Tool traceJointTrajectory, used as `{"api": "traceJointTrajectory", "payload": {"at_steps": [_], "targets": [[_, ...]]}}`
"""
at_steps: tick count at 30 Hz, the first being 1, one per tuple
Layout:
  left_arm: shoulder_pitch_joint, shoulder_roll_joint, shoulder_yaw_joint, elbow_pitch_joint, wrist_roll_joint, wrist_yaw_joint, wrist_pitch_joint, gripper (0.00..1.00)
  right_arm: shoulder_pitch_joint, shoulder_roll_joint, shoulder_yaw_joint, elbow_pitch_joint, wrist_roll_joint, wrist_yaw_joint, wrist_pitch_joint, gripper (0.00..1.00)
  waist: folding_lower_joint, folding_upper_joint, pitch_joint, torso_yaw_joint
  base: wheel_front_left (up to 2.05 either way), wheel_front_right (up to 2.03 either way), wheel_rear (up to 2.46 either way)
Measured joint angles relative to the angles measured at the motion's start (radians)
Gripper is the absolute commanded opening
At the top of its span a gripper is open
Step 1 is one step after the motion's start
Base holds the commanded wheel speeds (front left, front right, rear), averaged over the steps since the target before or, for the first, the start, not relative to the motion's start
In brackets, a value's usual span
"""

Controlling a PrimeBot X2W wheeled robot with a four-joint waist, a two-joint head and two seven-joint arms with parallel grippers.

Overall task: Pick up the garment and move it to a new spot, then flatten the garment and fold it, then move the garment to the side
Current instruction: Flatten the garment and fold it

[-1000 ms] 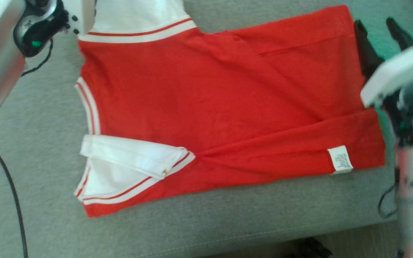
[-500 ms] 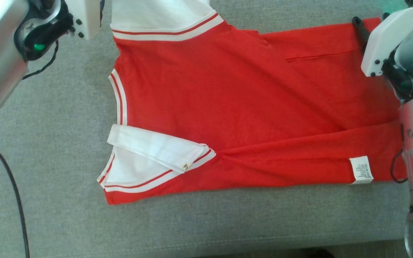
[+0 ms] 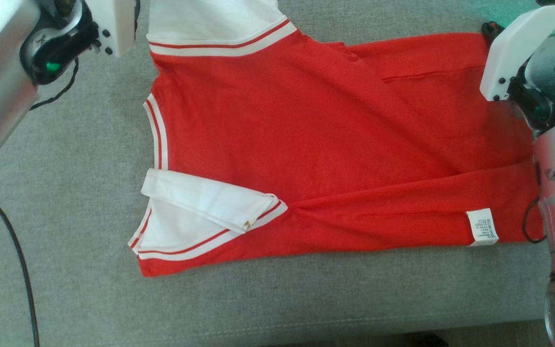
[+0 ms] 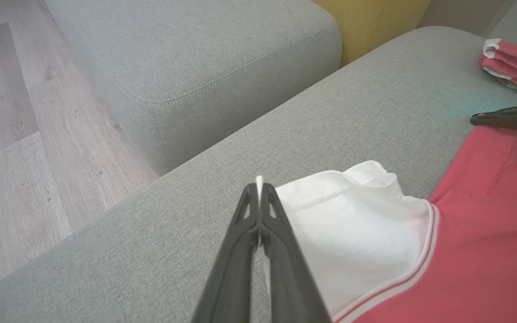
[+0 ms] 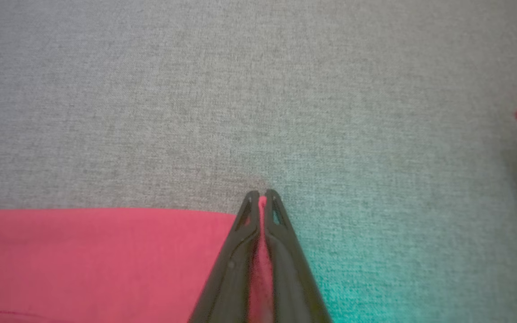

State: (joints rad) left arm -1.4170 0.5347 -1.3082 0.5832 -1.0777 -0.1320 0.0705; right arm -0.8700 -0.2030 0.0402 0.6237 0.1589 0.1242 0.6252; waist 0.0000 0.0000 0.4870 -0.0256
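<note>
Grey sofa (image 3: 65, 193) w/ yellow cushion (image 4: 375, 22), wood floor (image 4: 11, 134).

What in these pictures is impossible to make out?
Head view: print on the small white care label, too small to read.
Head view: far white sleeve of the red knit garment, cut by the top edge.
Left wrist view: folded red-and-white cloth, cut by the right edge.

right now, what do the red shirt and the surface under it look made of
Red shirt: soft matte knit, likely cotton jersey, going by its limp creases and folds. Grey cushion: coarse woven upholstery fabric, matte, its weave and stitched seam visible.
</note>
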Motion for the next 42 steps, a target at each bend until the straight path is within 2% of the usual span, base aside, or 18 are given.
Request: {"api": "traceJointTrajectory", "payload": {"at_steps": [4,12,13,17,24,28,33,38,42], "targets": [[0.0,0.002,-0.003,0.002,0.004,0.0,-0.016,0.0,0.0,0.0,0.0,-0.001,0.011,0.0,-0.03,0.0,0.0001,0.0,-0.001,-0.002,0.0,0.0,0.0],[-0.001,0.013,-0.004,0.036,0.038,0.0,-0.159,0.0,-0.003,-0.001,-0.015,-0.003,0.037,0.0,-0.127,0.0,0.0002,0.0,-0.025,-0.011,0.0,0.0,0.0],[-0.003,0.012,-0.004,0.048,0.048,0.0,-0.203,0.0,-0.008,-0.005,-0.021,-0.002,0.05,0.0,-0.142,0.0,0.0002,0.0,-0.034,-0.011,0.0,0.0,0.0],[-0.008,0.007,-0.003,0.058,0.049,0.0,-0.24,0.0,-0.023,-0.021,-0.037,-0.003,0.063,0.0,-0.177,0.0,0.0001,0.0,-0.048,-0.008,0.0,0.0,0.0],[0.024,0.01,-0.004,-0.018,-0.021,0.0,-0.171,0.0,-0.001,-0.044,-0.045,-0.058,0.112,0.0,-0.217,0.0,0.0,0.0,-0.089,0.01,0.0,0.0,0.0],[0.113,0.056,-0.008,-0.113,-0.056,0.0,-0.15,0.0,0.08,-0.046,-0.045,-0.129,0.141,0.0,-0.231,0.0,-0.0001,0.0,-0.113,0.017,0.0,0.0,0.0],[0.221,0.145,-0.014,-0.246,-0.076,0.009,-0.143,0.0,0.202,-0.045,-0.06,-0.229,0.16,0.0,-0.229,0.0,-0.0001,0.0,-0.137,0.023,0.0,0.0,0.0],[0.324,0.242,-0.015,-0.415,-0.043,0.075,-0.166,0.0,0.327,-0.043,-0.126,-0.324,0.167,0.0,-0.205,0.0,-0.0001,0.0,-0.157,0.035,0.0,0.0,0.0],[0.433,0.278,-0.017,-0.536,-0.039,0.129,-0.174,0.0,0.427,-0.028,-0.177,-0.388,0.166,0.0,-0.174,0.0,-0.0001,0.0,-0.165,0.048,0.0,0.0,0.0]]}}
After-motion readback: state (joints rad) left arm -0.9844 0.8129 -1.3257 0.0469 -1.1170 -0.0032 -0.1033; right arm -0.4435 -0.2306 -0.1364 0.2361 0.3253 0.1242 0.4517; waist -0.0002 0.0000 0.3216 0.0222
